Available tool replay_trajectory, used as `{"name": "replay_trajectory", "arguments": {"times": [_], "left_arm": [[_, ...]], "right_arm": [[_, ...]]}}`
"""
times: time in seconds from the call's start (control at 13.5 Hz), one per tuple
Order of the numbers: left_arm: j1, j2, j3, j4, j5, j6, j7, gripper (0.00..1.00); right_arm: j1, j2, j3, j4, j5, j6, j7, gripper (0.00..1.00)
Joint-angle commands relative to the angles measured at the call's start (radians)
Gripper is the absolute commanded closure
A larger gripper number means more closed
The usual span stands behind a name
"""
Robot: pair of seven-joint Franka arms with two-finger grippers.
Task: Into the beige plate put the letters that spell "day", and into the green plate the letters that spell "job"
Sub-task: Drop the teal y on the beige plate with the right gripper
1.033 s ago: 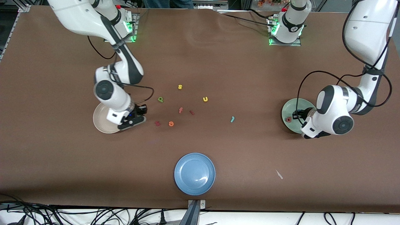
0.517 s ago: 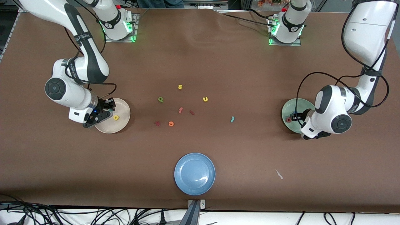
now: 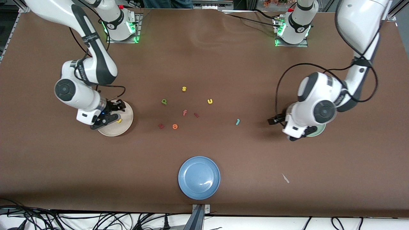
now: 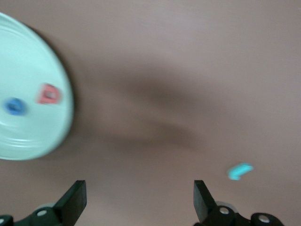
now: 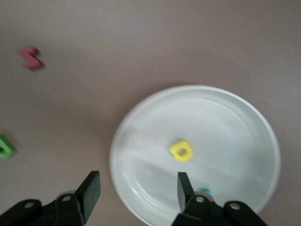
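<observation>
The right gripper (image 3: 110, 113) hangs over the beige plate (image 3: 126, 123) at the right arm's end of the table, fingers (image 5: 91, 188) spread apart and holding nothing. In that plate lies the yellow round-bowled letter (image 5: 181, 150), with a speck of teal (image 5: 203, 191) just showing by one fingertip, too hidden to name. Over at the left arm's end, the left gripper (image 3: 278, 123) is above bare table beside the green plate (image 4: 28, 94), its jaws wide and empty. In the green plate sit the blue ring (image 4: 14, 106) and the salmon-red letter (image 4: 48, 94), just beside each other. The teal hook-shaped letter (image 3: 237, 121) lies on the table between the middle cluster and the left gripper. The green round-bowled letter (image 3: 164, 102) is out on the brown table too, among the strays: a yellow "s" (image 3: 184, 88), a yellow "u" (image 3: 210, 101), an orange "e" (image 3: 174, 126). The blue plate (image 3: 199, 177) sits nearest the front camera.
</observation>
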Motion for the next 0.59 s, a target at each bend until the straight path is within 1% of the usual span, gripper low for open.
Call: {"name": "replay_trajectory", "arguments": {"times": [0.0,0.07,0.22,0.37,0.52], "left_arm": [[-0.092,0.086,0.013,0.034,-0.002,0.14,-0.136,0.0],[-0.112,0.108,0.013,0.034,-0.002,0.198,-0.156,0.0],[-0.146,0.137,0.018,0.036,-0.002,0.257,-0.179,0.01],[-0.201,0.163,0.055,0.037,0.014,0.291,-0.193,0.01],[-0.264,0.179,0.105,0.039,0.066,0.313,-0.237,0.01]], "right_arm": [[0.114,0.078,-0.001,0.104,0.012,0.008,0.156,0.24],[0.15,0.113,-0.001,0.142,0.011,0.017,0.21,0.24],[0.217,0.188,-0.003,0.203,-0.003,0.064,0.311,0.24],[0.247,0.228,-0.004,0.202,-0.004,0.144,0.346,0.23],[0.253,0.248,-0.004,0.204,-0.004,0.175,0.35,0.23]]}}
